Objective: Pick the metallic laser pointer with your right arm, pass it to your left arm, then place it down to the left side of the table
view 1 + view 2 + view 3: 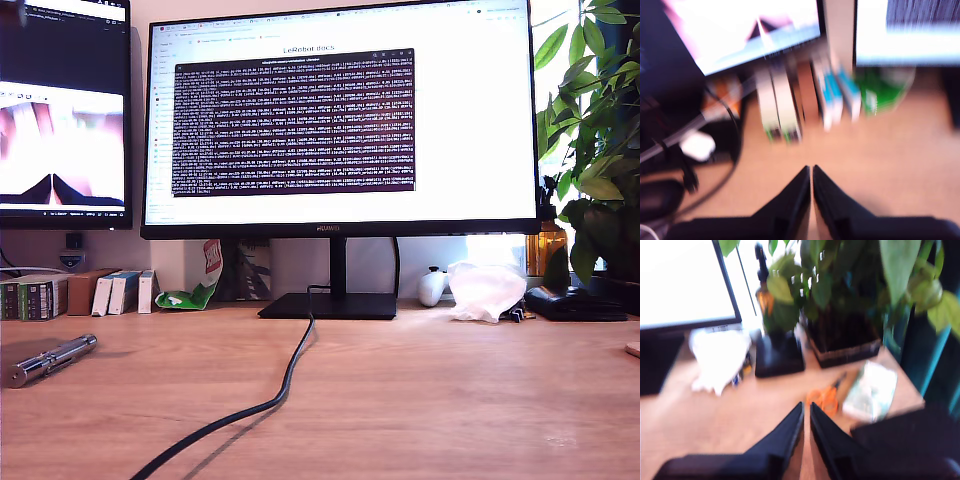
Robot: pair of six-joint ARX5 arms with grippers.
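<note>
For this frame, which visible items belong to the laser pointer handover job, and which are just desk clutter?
Job items:
- metallic laser pointer, lying on the table at the exterior view's left
- my first gripper, shut, empty
- my second gripper, shut, empty

Just lying about:
- black cable
- monitor
- small boxes
- white crumpled bag
- plant
- orange scissors

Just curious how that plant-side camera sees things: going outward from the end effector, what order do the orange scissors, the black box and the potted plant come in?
From my second gripper, by the second wrist view:
1. Orange scissors, on the table just past the tips.
2. Black box, farther back, beside the white bag.
3. Potted plant, at the back.
</note>
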